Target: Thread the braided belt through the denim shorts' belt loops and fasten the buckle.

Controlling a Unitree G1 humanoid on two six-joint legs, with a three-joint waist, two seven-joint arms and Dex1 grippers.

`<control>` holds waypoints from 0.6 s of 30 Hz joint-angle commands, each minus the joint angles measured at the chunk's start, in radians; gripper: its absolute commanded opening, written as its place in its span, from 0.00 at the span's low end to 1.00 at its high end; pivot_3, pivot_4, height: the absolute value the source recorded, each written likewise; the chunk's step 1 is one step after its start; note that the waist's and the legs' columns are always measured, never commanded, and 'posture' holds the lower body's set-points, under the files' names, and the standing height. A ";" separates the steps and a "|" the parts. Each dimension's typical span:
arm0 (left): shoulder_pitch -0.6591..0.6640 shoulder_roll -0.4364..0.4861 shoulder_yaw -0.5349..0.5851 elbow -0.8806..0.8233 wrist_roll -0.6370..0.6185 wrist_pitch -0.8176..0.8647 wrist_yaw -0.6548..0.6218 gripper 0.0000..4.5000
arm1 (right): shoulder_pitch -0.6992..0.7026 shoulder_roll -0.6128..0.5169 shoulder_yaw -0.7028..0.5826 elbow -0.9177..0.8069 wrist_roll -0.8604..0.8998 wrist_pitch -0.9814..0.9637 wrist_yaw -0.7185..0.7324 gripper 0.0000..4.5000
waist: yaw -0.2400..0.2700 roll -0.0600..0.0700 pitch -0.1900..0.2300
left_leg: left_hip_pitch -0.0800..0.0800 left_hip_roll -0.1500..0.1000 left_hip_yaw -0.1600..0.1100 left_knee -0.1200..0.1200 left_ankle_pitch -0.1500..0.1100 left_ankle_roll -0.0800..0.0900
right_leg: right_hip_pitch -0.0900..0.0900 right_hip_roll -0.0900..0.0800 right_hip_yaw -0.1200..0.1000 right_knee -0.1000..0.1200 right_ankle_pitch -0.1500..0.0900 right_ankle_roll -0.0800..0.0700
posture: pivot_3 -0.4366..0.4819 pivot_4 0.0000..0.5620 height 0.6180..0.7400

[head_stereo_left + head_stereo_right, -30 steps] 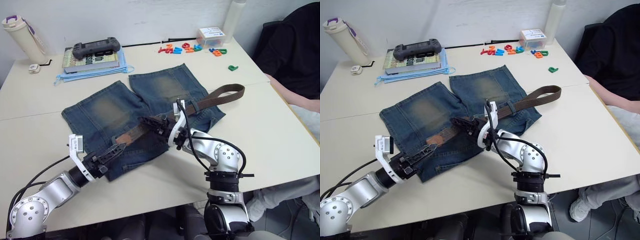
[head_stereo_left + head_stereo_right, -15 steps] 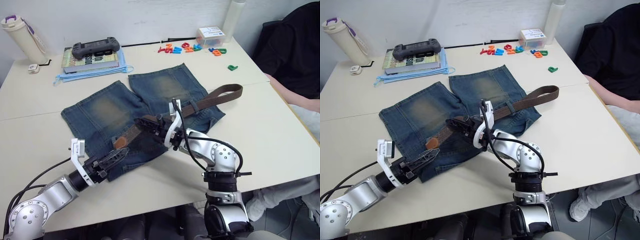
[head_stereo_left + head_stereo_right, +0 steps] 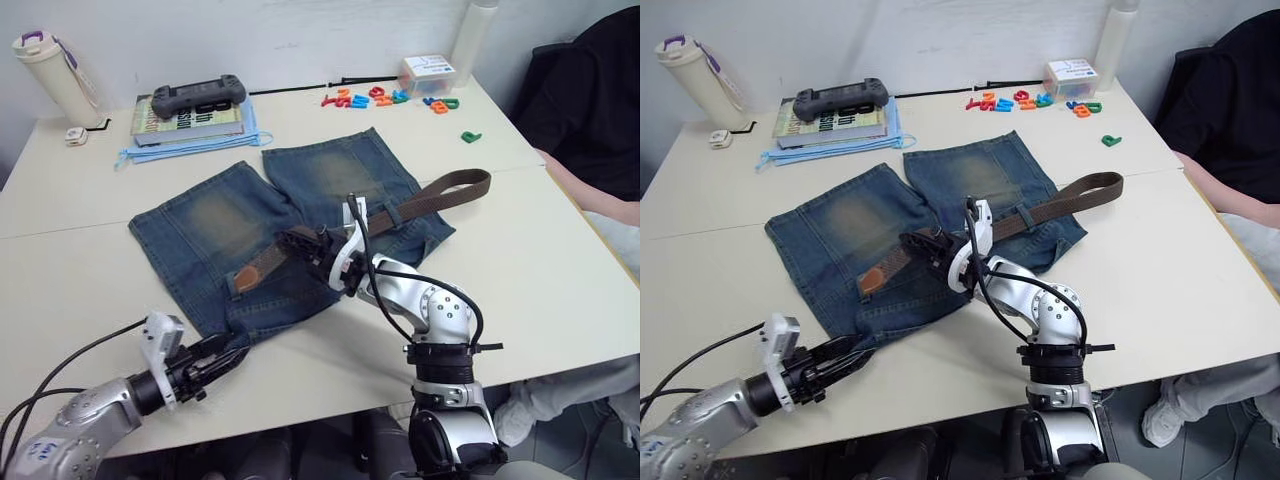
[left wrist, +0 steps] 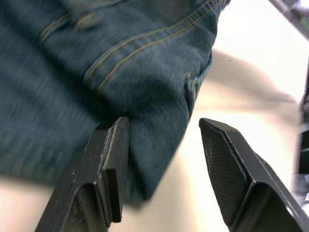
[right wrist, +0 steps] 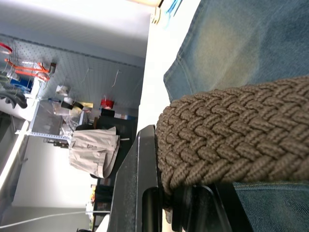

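Note:
The denim shorts [image 3: 210,225] lie flat mid-table, waistband toward me. The braided belt [image 3: 430,195] runs diagonally across them, from its tan tip [image 3: 245,277] on the left leg side to a folded-back end at the right. A belt loop [image 3: 391,213] seems to cross it there. I cannot make out the buckle. My right gripper [image 3: 298,243] is shut on the belt a little behind the tip; the weave [image 5: 227,145] sits between its fingers. My left gripper [image 3: 228,350] is open at the table's front edge, straddling the shorts' near corner [image 4: 159,111].
At the back stand a bottle [image 3: 50,65], books with a game controller [image 3: 195,100] on blue masks, coloured letters [image 3: 385,98], a small box [image 3: 428,72] and a green piece [image 3: 471,135]. A person [image 3: 600,120] sits at the right, their arm resting on the table edge.
My left gripper has drawn back from the belt's tan tip toward the table's front edge, down to the shorts' near corner. The right gripper still holds the belt in about the same place.

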 commanded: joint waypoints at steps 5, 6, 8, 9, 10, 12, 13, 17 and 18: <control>-0.052 -0.051 -0.091 0.074 0.082 -0.035 -0.078 0.11 | -0.030 -0.026 -0.032 -0.030 0.024 -0.020 -0.015 0.00 | 0.001 0.001 0.000 | 0.000 -0.001 -0.001 0.000 0.000 0.001 | 0.000 -0.001 -0.001 0.000 0.000 0.000 | 0.48 0.27 0.78; -0.072 -0.055 -0.099 0.075 0.072 -0.018 -0.086 0.02 | -0.033 -0.035 -0.039 -0.027 0.023 -0.021 -0.014 0.00 | 0.003 0.001 0.000 | 0.000 -0.001 -0.001 0.000 0.000 0.001 | 0.001 -0.001 -0.001 0.000 0.000 0.000 | 0.48 0.27 0.78; -0.109 -0.068 -0.111 0.074 0.054 0.009 -0.097 0.01 | -0.040 -0.054 -0.050 -0.021 0.023 -0.021 -0.012 0.00 | 0.006 0.001 0.000 | 0.000 -0.003 -0.001 0.000 0.000 0.002 | 0.001 -0.002 -0.001 -0.001 0.001 0.002 | 0.48 0.27 0.78; -0.124 -0.073 -0.119 0.075 0.051 0.019 -0.108 0.01 | -0.043 -0.064 -0.054 -0.018 0.024 -0.021 -0.010 0.00 | 0.006 0.001 0.000 | 0.000 -0.003 -0.001 0.001 0.000 0.002 | 0.002 -0.002 -0.001 -0.001 0.001 0.002 | 0.48 0.27 0.78; -0.140 -0.075 -0.134 0.077 0.057 0.025 -0.119 0.01 | -0.048 -0.076 -0.059 -0.014 0.022 -0.021 -0.007 0.00 | 0.006 0.001 0.000 | 0.000 -0.003 -0.001 0.001 0.000 0.003 | 0.002 -0.002 -0.001 -0.001 0.001 0.002 | 0.48 0.27 0.78; -0.181 -0.084 -0.158 0.087 0.060 0.041 -0.138 0.01 | -0.057 -0.097 -0.067 -0.004 0.017 -0.017 -0.001 0.00 | 0.006 0.001 0.000 | 0.000 -0.003 -0.001 0.001 0.000 0.003 | 0.002 -0.002 -0.001 -0.001 0.001 0.002 | 0.48 0.27 0.78; -0.206 -0.092 -0.167 0.096 0.064 0.049 -0.135 0.01 | -0.062 -0.106 -0.070 0.001 0.017 -0.015 0.002 0.00 | 0.006 0.001 0.000 | 0.000 -0.003 -0.001 0.001 0.000 0.003 | 0.002 -0.002 -0.001 -0.001 0.001 0.002 | 0.48 0.27 0.78; -0.277 -0.124 -0.185 0.113 0.075 0.079 -0.115 0.01 | -0.074 -0.134 -0.078 0.010 0.020 -0.009 0.008 0.00 | 0.006 0.001 0.000 | 0.000 -0.003 -0.001 0.001 0.000 0.003 | 0.002 -0.002 -0.001 -0.001 0.001 0.002 | 0.48 0.27 0.78; -0.284 -0.127 -0.185 0.112 0.078 0.084 -0.112 0.01 | -0.075 -0.142 -0.079 0.011 0.020 -0.007 0.009 0.00 | 0.003 0.001 0.000 | -0.001 -0.003 -0.001 0.002 0.000 0.002 | 0.002 -0.001 -0.001 -0.001 0.001 0.002 | 0.48 0.27 0.78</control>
